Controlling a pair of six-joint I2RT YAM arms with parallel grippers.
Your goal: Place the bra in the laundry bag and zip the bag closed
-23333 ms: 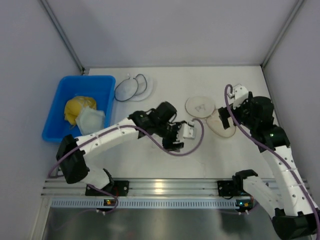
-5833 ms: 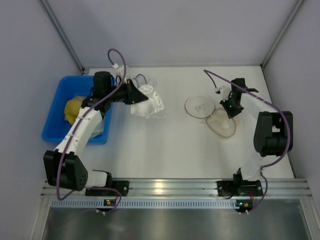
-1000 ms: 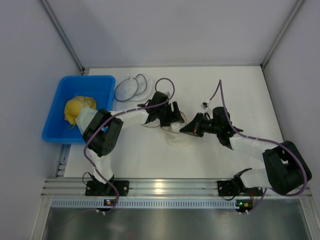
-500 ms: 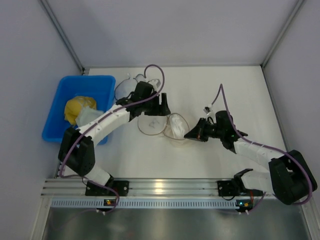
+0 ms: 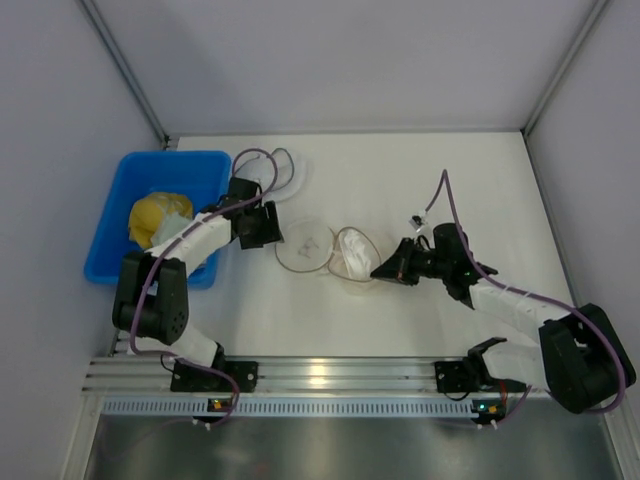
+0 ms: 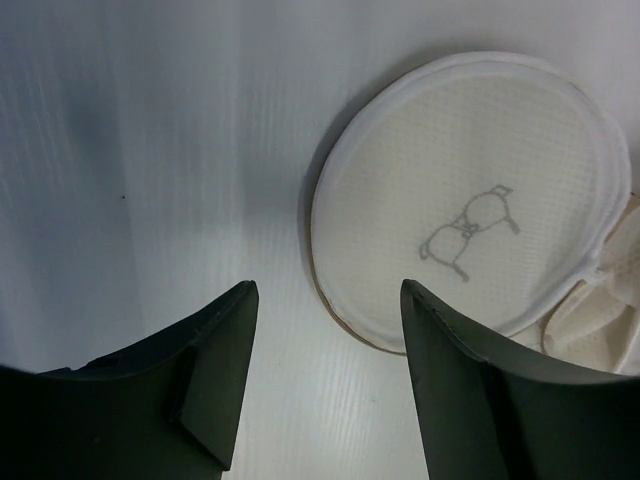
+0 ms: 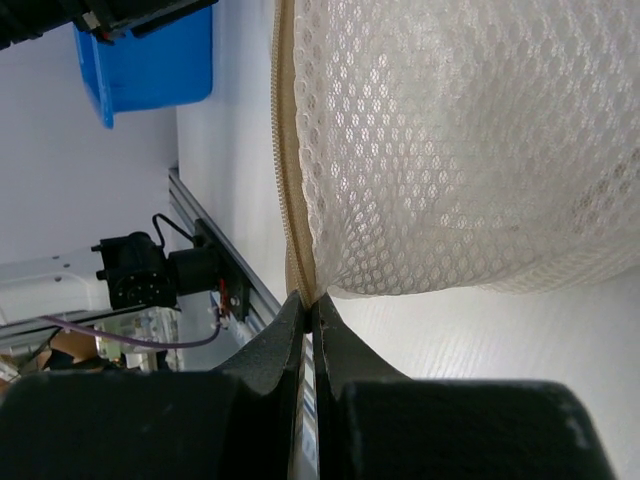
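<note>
The laundry bag (image 5: 305, 243) lies open in the middle of the table, its round mesh lid (image 6: 470, 200) with a small printed bra outline lying flat to the left. The other half holds the white bra (image 5: 352, 258), bunched inside the mesh. My right gripper (image 5: 380, 270) is shut on the bag's tan zip rim (image 7: 292, 200) at its right side. To the left, my left gripper (image 5: 270, 228) is open and holds nothing. In the left wrist view, the left gripper (image 6: 325, 290) hangs just short of the lid's near edge.
A blue bin (image 5: 150, 157) stands at the left with a yellow bundle of cloth (image 5: 155, 215) in it. A black-rimmed mesh pouch (image 5: 262, 172) lies behind the left arm. The metal rail (image 5: 330, 375) runs along the near edge.
My left gripper has drawn back leftward from the bag toward the bin and narrowed a little. The lid now lies flat. The right gripper has taken hold of the rim.
</note>
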